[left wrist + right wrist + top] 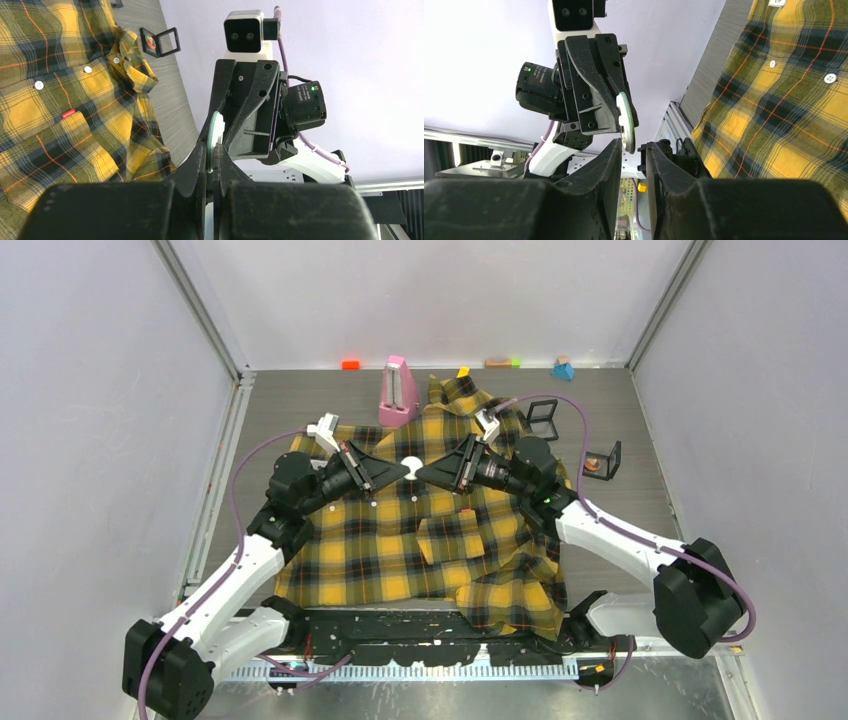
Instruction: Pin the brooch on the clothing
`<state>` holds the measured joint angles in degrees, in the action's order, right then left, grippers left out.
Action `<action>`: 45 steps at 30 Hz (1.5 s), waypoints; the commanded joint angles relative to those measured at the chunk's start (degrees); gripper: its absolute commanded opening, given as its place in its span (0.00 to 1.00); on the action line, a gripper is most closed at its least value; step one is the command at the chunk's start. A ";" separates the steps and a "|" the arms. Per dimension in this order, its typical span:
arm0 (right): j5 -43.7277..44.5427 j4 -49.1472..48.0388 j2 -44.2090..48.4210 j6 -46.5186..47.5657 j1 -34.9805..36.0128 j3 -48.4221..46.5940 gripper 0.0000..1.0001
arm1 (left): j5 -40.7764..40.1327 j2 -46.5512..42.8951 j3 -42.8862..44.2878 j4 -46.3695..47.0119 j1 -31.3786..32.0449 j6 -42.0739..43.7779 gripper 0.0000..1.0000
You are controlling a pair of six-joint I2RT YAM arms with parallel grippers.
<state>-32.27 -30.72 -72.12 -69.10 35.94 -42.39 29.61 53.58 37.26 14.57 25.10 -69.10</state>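
The yellow-and-black plaid shirt (400, 550) lies spread flat on the table, and shows in the left wrist view (60, 110) and the right wrist view (784, 100). Both grippers meet tip to tip above its middle. My left gripper (400, 469) is shut on the brooch (410, 463), a small pale round disc seen edge-on with a greenish rim (215, 135). My right gripper (422, 472) is open, its fingers either side of the disc's lower edge (626, 125) without closing on it.
A pink wedge-shaped object (398, 390) stands behind the shirt's side edge. Two small black square frame cases (541, 416) (602, 460) lie right of the shirt. Small coloured blocks (563, 369) line the back wall. White walls enclose the table.
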 commanded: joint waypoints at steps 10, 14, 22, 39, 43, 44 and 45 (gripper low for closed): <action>0.62 -5.14 -1.58 1.48 1.83 -3.18 0.15 | 0.98 -1.62 -0.59 3.23 -0.14 -0.42 0.00; 1.18 -5.06 -1.45 2.19 1.85 -3.09 0.04 | 2.01 -1.92 -0.74 3.10 -0.14 -0.38 0.00; -4.02 6.59 0.26 7.56 0.64 -5.80 0.01 | 9.73 -1.97 2.96 -7.42 -1.06 8.17 0.67; -18.15 27.77 6.84 15.81 2.17 -9.00 0.01 | 33.10 4.66 8.37 -12.12 -2.82 22.59 0.58; -18.71 28.99 6.06 16.73 2.81 -10.26 0.01 | 34.10 4.89 8.23 -11.85 -2.78 22.52 0.48; -18.66 29.15 5.73 16.94 2.95 -10.67 0.01 | 34.34 4.77 8.12 -11.77 -2.78 22.52 0.46; -18.63 29.27 5.57 17.21 3.01 -10.86 0.01 | 34.50 4.70 8.03 -11.76 -2.78 22.52 0.44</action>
<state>-48.95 -1.98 -66.87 -53.80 38.35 -49.71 60.36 58.67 43.70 0.99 22.48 -47.62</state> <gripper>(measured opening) 0.136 0.471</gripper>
